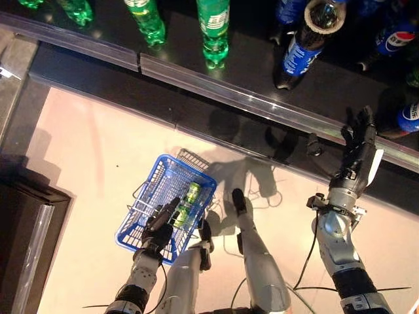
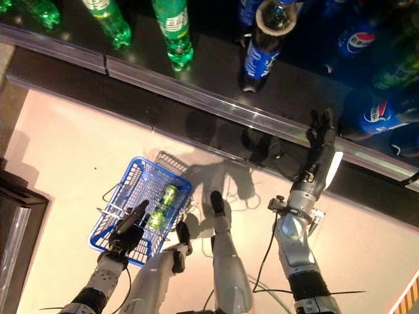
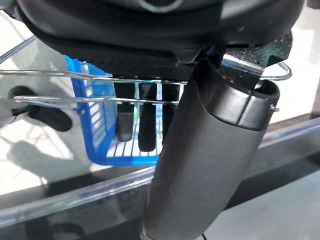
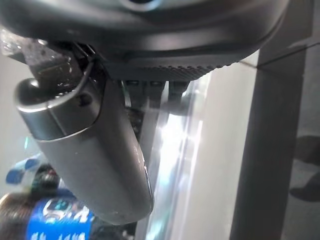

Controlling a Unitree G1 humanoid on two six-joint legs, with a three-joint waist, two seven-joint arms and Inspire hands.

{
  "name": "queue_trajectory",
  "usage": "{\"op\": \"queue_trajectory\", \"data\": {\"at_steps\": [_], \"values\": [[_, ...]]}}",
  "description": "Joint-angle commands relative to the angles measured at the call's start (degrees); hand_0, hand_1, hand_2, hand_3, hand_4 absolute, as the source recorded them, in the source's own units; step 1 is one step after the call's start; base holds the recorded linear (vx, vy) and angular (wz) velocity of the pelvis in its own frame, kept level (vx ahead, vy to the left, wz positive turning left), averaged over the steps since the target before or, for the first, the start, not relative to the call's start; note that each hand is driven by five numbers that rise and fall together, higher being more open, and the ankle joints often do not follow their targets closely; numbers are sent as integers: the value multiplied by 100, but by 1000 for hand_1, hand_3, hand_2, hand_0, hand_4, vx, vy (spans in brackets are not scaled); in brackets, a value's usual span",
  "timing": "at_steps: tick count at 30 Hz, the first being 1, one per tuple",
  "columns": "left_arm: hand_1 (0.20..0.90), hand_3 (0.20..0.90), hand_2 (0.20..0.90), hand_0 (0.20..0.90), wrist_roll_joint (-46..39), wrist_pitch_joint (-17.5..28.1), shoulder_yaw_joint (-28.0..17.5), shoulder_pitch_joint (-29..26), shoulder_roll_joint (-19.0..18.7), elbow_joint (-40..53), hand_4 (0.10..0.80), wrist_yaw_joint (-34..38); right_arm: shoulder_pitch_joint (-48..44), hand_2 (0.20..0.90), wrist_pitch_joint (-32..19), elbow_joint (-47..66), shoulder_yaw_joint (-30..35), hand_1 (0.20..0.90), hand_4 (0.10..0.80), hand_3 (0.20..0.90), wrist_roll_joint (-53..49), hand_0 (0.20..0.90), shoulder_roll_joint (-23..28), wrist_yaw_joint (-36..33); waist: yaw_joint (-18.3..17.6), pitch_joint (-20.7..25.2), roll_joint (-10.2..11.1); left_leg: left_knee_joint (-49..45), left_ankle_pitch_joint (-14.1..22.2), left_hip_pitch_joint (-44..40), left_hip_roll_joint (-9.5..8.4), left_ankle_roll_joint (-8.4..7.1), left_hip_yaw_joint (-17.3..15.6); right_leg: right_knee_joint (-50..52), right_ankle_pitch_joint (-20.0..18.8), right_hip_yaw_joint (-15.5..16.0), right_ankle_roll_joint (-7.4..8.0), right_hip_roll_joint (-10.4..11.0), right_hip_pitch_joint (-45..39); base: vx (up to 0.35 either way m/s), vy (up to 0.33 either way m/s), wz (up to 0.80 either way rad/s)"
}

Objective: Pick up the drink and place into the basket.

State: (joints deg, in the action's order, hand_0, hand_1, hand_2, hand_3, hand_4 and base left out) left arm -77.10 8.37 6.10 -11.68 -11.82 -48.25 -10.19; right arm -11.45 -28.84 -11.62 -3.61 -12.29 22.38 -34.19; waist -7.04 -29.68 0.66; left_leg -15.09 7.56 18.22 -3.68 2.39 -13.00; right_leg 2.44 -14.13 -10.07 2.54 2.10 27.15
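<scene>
Nearest the head camera: left hand (image 1: 159,227), fingers curled round the wire handles (image 3: 60,86) of the blue basket (image 1: 139,196), basket hanging low over the pale floor (image 1: 85,150). Inside the basket, beside the left hand: two green cans (image 1: 186,203), lying end to end, already stowed.

Farther out, at right: right hand (image 1: 358,147), fingers straight and spread, holding nothing, raised to the clear front rail (image 1: 216,84) of a dark shelf (image 1: 249,62). On the shelf beyond the rail: green bottles (image 1: 213,29) at left and centre, dark cola bottles with blue labels (image 1: 298,55) at right; one blue-labelled bottle (image 1: 411,114) just beside the right hand's fingertips, not touching them so far as can be told.

Step in hand, judged: reach toward the shelf for a further drink, no grasp yet made.

Next move, judged: fingers carried over the rail, wrapped round the body of one bottle without toppling its neighbours, bottle lifted clear of the rail, then brought across to the basket held at left.
</scene>
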Motion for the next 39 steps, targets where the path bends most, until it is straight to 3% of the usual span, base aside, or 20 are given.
{"op": "queue_trajectory", "data": {"at_steps": [1,19,24,39], "values": [[300,200,300,300,-95,471,-239,227,-393,786,100,-568,-446,900,-679,1304,552,900,800,900,346,900,428,90,50,138,-181,545,-684,126,-12,3,727,501,966,505,-17,-352,-489,2,22,-4],[300,200,300,300,-117,460,-218,257,-317,784,100,-504,-708,900,-49,2239,533,900,800,900,108,900,629,900,69,219,-162,458,-662,114,-68,10,686,563,964,501,4,-298,-492,17,14,0],[300,200,300,300,-142,402,-197,203,-397,742,100,-454,-1073,900,421,2002,454,900,800,900,-196,900,767,929,152,236,-129,356,-613,121,-92,23,705,595,983,544,14,-263,-527,33,0,3],[300,200,300,300,-164,192,-105,10,-648,560,100,-392,-2408,900,1039,447,311,900,800,900,-1096,900,1378,723,529,224,-105,106,-547,237,-150,67,956,761,1083,761,-5,-195,-553,29,-19,9]]}}
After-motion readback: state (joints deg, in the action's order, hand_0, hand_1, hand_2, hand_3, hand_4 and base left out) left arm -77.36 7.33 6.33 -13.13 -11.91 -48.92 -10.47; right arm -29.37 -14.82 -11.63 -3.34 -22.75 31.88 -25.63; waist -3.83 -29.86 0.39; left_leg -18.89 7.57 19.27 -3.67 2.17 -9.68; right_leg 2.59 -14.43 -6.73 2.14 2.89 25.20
